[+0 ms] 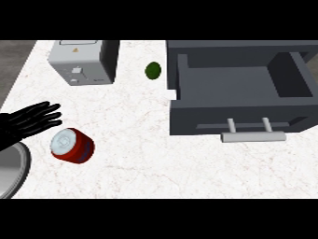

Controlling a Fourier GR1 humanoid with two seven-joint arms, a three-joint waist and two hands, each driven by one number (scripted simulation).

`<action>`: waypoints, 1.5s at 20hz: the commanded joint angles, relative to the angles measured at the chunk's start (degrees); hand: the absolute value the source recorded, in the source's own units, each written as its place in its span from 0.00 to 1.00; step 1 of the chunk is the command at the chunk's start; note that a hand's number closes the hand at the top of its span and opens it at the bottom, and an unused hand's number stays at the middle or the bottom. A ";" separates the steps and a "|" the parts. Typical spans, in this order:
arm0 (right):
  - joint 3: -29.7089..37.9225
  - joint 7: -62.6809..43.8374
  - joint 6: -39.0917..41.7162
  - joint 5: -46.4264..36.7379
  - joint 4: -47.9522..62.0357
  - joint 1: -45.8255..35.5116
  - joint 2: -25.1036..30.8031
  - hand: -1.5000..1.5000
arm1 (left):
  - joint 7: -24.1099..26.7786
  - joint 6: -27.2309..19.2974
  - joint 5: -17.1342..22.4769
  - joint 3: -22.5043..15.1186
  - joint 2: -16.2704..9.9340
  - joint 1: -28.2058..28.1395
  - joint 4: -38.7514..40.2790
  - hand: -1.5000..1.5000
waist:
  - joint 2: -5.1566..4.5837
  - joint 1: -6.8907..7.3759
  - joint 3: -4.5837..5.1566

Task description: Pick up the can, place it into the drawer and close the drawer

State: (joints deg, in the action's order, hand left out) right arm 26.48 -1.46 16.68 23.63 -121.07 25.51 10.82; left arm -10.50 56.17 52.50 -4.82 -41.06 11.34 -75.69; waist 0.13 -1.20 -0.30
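Nearest in, the left hand (25, 122) is hovering with fingers spread straight, holding nothing, just beside the can (72, 145), likely lining up a grasp. The can is sitting on the marbled white counter (134, 158), red-walled with a pale round lid tilted toward us. Further right, the dark grey drawer (244, 95) is standing pulled open, boxy, its metal bar handle (253, 136) facing us, ready to receive. Beyond, a green object (153, 70) and a grey toaster (83, 62) are sitting.
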 commanded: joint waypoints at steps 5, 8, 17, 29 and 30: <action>4.20 -1.15 3.53 1.68 -0.09 0.25 -0.34 0.00 | 7.15 6.27 -18.53 6.29 8.39 1.60 10.19 0.00 | -0.15 0.76 0.34; 4.57 -1.61 4.99 2.47 -1.56 2.02 -1.60 0.00 | 13.65 6.49 -28.39 8.66 12.26 4.81 17.15 0.00 | -0.23 0.34 0.38; 5.58 -3.05 5.93 1.94 -4.57 2.26 -4.59 0.00 | 29.22 3.77 -45.98 10.00 13.90 9.81 29.58 0.00 | -0.40 0.00 0.44; 9.44 -3.29 9.08 4.85 -0.88 1.21 -2.13 0.00 | 43.61 0.13 -55.72 4.61 14.22 11.72 41.78 0.00 | -0.59 -0.56 0.50; 10.81 -2.60 10.80 7.57 0.01 1.38 -0.83 0.00 | 44.87 1.45 -56.16 4.24 12.44 10.88 42.71 0.00 | -0.59 -0.70 0.52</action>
State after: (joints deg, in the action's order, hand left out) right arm 34.90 -3.95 25.64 27.81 -122.40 26.70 8.12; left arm 24.14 50.42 -0.88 1.05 -27.52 22.83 -36.65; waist -0.47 -1.74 0.18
